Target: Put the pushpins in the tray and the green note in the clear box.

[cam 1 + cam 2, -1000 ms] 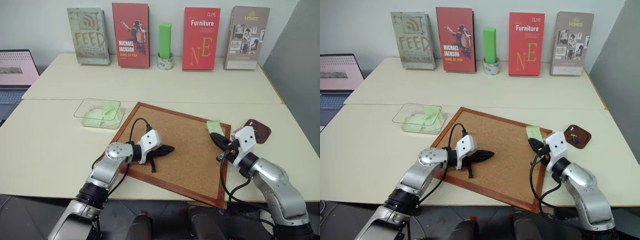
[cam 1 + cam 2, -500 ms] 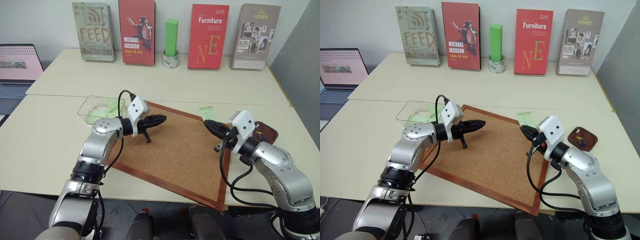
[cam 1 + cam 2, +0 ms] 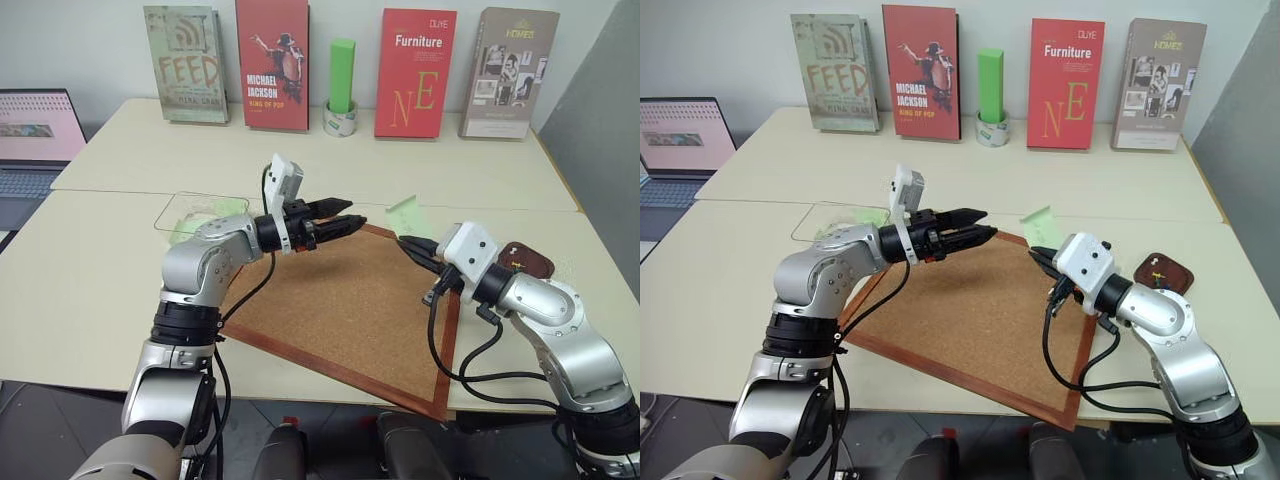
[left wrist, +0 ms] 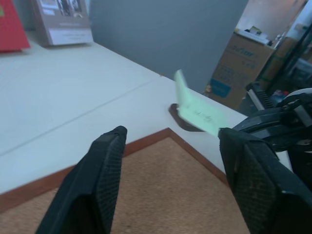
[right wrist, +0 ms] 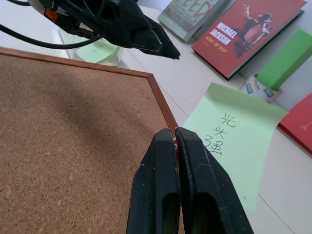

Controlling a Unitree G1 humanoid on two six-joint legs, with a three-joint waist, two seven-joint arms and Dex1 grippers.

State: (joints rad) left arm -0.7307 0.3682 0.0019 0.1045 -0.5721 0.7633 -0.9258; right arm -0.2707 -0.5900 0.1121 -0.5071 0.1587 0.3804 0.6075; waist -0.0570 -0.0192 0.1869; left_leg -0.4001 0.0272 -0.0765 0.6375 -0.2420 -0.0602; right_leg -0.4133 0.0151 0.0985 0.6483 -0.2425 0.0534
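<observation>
The green note [image 5: 233, 136] is pinched in the closed right gripper [image 5: 175, 134] above the corkboard [image 3: 345, 310] — the spread left gripper [image 3: 345, 217] faces it; pushpins seemingly lie in the tray [image 3: 1167, 272] — the clear box [image 3: 190, 212] awaits

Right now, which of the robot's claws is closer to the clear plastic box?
The left. The left claw hovers over the corkboard's far edge, to the right of the clear box. The right claw, pinching the green note, is across the board.
</observation>
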